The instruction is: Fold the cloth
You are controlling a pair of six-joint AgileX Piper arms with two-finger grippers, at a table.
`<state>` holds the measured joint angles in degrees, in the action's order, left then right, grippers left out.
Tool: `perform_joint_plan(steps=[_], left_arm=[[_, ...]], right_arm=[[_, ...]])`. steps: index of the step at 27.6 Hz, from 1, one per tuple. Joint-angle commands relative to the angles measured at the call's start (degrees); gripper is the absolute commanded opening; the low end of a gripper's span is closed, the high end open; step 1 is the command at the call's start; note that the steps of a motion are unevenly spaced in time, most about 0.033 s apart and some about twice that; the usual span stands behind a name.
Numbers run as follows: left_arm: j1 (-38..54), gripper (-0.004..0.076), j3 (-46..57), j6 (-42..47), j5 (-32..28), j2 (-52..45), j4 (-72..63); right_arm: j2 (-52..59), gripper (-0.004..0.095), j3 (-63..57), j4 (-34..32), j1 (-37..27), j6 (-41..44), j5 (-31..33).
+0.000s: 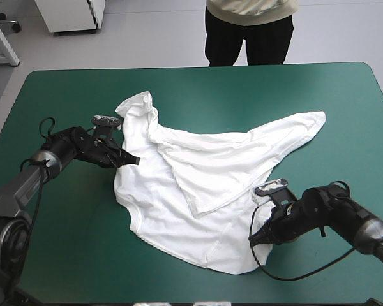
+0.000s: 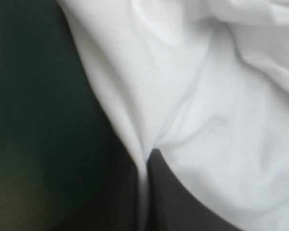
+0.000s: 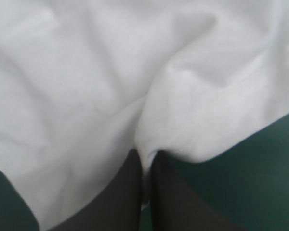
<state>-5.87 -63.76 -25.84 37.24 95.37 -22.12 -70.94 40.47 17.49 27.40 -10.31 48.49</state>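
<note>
The white T-shirt lies loosely spread and partly doubled over in the middle of the teal-green table. My left gripper pinches the shirt's left edge, low on the table. In the left wrist view the cloth runs into the seam where the black fingers meet. My right gripper grips the shirt's lower right edge. In the right wrist view the white fabric is nipped between the two black fingers, which stand all but shut.
One sleeve or corner of the shirt stretches toward the table's right side; a bunched part rises at the back left. Bare cover surrounds the shirt on every side.
</note>
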Motion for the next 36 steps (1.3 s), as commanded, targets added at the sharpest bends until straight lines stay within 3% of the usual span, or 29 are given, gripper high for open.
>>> perform_joint_plan(steps=[1, 8, 13, 22, 29, 36], left_arm=[[-0.32, -0.0009, -4.60, 0.41, 0.90, -9.45, 0.06], [-0.32, -0.0009, -23.09, 0.54, 6.42, -21.51, 2.59], [-0.32, -0.0009, -37.62, 0.81, 11.43, -21.81, 6.12], [-0.32, -0.0009, -62.54, 0.93, 13.09, -21.68, 9.28], [-0.32, -0.0009, -76.92, 0.93, 13.47, -21.57, 9.15], [-0.32, -0.0009, -84.04, 0.93, 12.99, -21.92, 7.96]], right_arm=[[7.43, -0.0001, 7.44, 0.78, 0.19, 0.36, -1.60], [14.94, -0.0002, 30.69, -9.18, 0.19, -0.51, 0.14], [14.94, -0.0002, 43.13, -15.07, 0.19, -0.81, 0.83], [14.94, -0.0004, 64.72, -22.08, 0.19, -4.43, 1.06], [14.94, -0.0004, 75.87, -22.91, 0.19, -8.28, 1.16], [14.94, -0.0003, 82.69, -21.81, 0.19, -11.38, 1.16]])
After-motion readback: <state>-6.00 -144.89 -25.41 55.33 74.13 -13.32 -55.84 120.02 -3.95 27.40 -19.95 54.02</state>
